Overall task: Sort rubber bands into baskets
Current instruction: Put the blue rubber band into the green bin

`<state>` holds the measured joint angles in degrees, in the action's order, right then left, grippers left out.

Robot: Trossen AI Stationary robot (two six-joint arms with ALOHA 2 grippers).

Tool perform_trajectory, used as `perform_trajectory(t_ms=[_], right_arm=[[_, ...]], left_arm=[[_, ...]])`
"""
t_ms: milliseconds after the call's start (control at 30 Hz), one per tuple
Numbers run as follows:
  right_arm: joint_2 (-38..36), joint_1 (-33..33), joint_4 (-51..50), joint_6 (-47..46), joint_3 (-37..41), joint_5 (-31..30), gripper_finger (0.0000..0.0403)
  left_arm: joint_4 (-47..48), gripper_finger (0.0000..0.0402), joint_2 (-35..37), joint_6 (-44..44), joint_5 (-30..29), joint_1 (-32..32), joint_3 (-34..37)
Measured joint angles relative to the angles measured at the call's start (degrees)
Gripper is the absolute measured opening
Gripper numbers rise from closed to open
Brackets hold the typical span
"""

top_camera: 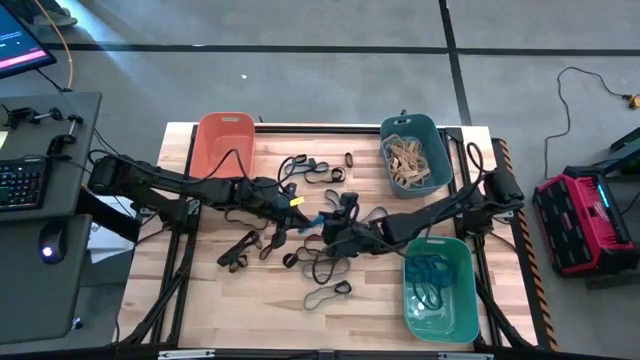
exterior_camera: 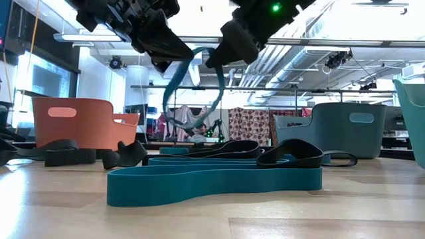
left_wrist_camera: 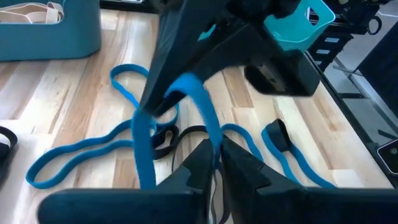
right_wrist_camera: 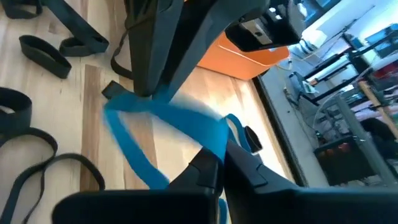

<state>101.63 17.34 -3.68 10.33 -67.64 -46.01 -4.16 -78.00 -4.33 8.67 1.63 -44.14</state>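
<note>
A blue rubber band [exterior_camera: 174, 85] hangs in the air over the table's middle, between my two grippers. My left gripper [left_wrist_camera: 217, 158] reaches in from the table's left and is just opening around it. My right gripper [right_wrist_camera: 221, 162] comes from the table's right and is shut on the same band. The grippers stand close together [top_camera: 300, 205] [top_camera: 330, 226]. The orange basket [top_camera: 223, 145] stands at the far left. The teal-blue basket [top_camera: 415, 150] at the far right holds tan bands. The green basket [top_camera: 440, 290] at the near right holds blue bands. My left gripper has one strip of the blue band [left_wrist_camera: 210, 127] between its two fingers, slanting down from the table's left. The band is clear of the table and runs on to the other gripper. Its loop [exterior_camera: 192, 123] sags slack below. My right gripper pinches another stretch of the same band [right_wrist_camera: 208, 134] between its two fingers, slanting down from the table's right. From there the strip runs across to the left gripper's fingers [right_wrist_camera: 149, 74]. The band is clear of the table.
Several black bands [top_camera: 310, 170] [top_camera: 235, 255] [top_camera: 325, 295] lie scattered on the wooden table around the grippers. A large blue band [exterior_camera: 212, 179] lies near the front edge. A desk with a keyboard [top_camera: 25, 180] stands left of the table, and a red case [top_camera: 585, 220] stands to its right.
</note>
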Motion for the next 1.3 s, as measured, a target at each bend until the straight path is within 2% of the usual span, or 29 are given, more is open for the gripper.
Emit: perform_trajectory(t_ms=[167,333,533,733,933,1067,1300], right_arm=[[-3.06,2.14,-5.28,-4.07,0.0,-3.09,0.0002],[-6.83,4.58,-15.32,-13.19,-0.01,-2.5,0.0001],[-12.04,8.28,-29.17,-27.49,-0.02,4.43,0.0001],[-16.83,12.5,-48.32,-45.52,-2.38,12.37,0.0],[-18.45,17.14,-66.44,-63.01,-6.61,20.49,0.0],[-18.49,20.19,-71.24,-72.13,-7.28,28.29,0.0],[-18.45,25.15,-71.53,-85.53,-4.07,38.08,0.0]], left_arm=[[-0.04,0.0053,0.0,1.92,-0.07,0.07,0.0],[-0.84,0.009,0.0,2.34,-0.38,0.65,0.0],[-2.68,0.012,0.0,4.51,-0.39,1.12,0.0],[-2.6,0.0122,0.0,4.56,-0.42,1.09,0.0],[-2.22,0.0122,0.0,4.56,-0.44,1.07,0.01],[-2.08,0.0122,0.0,4.56,-0.46,1.05,0.02],[-1.37,0.0122,0.0,4.47,-0.46,1.03,0.02]])
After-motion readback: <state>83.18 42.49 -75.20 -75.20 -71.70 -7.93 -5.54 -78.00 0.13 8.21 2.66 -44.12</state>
